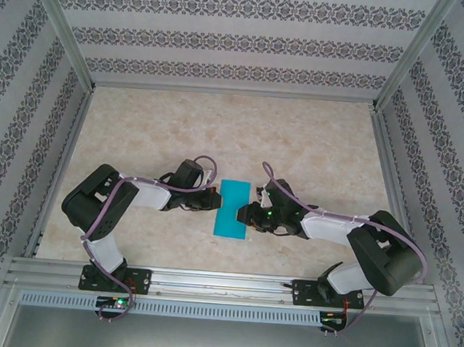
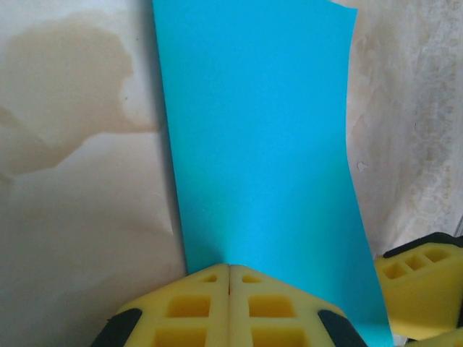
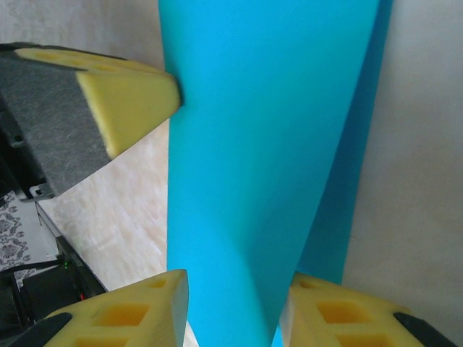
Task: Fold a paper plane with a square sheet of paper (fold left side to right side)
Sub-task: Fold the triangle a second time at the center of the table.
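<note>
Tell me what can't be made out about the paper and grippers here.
- Top view: creases on the square sheet of paper, too small.
- Left wrist view: whether the shut left gripper pinches it; its fingers cover the contact.
- Right wrist view: sheet ends, cut off at frame edges.

No readable text, label or number appears anywhere.

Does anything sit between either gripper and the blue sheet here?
Nothing visible does. The left gripper, shut, rests over one edge of the square sheet of paper; the right gripper straddles it, with paper between its fingers.
</note>
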You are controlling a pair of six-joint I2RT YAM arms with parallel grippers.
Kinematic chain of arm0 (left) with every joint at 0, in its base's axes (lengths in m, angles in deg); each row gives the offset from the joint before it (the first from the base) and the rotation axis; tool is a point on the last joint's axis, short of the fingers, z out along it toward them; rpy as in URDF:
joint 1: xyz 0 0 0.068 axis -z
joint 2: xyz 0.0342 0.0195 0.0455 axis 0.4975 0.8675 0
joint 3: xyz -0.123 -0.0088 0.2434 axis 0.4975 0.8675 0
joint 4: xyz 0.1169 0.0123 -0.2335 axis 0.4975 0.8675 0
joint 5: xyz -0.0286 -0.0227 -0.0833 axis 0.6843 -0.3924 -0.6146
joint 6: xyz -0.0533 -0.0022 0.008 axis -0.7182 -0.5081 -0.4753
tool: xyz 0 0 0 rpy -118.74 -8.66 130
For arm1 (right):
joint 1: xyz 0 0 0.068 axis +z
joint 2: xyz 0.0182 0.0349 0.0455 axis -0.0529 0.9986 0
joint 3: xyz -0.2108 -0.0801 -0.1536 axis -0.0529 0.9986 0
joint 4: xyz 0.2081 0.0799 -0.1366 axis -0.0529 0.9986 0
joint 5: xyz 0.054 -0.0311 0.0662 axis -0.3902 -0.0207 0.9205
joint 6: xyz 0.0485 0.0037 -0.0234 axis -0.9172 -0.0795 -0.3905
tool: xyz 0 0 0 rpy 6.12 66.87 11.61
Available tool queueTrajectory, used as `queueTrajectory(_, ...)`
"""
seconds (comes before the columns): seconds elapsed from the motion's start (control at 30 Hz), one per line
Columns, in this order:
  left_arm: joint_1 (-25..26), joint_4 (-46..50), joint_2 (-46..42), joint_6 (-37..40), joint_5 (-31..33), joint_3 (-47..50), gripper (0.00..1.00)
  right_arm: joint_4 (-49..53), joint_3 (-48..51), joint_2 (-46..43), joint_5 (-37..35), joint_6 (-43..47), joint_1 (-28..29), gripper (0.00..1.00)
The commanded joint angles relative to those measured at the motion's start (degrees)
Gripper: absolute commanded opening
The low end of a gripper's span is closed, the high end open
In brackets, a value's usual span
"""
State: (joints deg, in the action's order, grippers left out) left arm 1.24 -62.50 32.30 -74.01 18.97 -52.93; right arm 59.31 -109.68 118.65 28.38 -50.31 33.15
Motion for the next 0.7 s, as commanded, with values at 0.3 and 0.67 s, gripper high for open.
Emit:
queueTrajectory(0.3,2.0,5.44,-0.88,-0.4,0.74,1.06,0.01,-1.9,-6.89,7.5,5.47,4.91,-5.6,0.34)
queueTrajectory(0.67,1.89,10.29,-3.21,2.5,1.95,-3.38,0.04,-1.65,-8.75,11.06,8.67,6.56,-8.77,0.23)
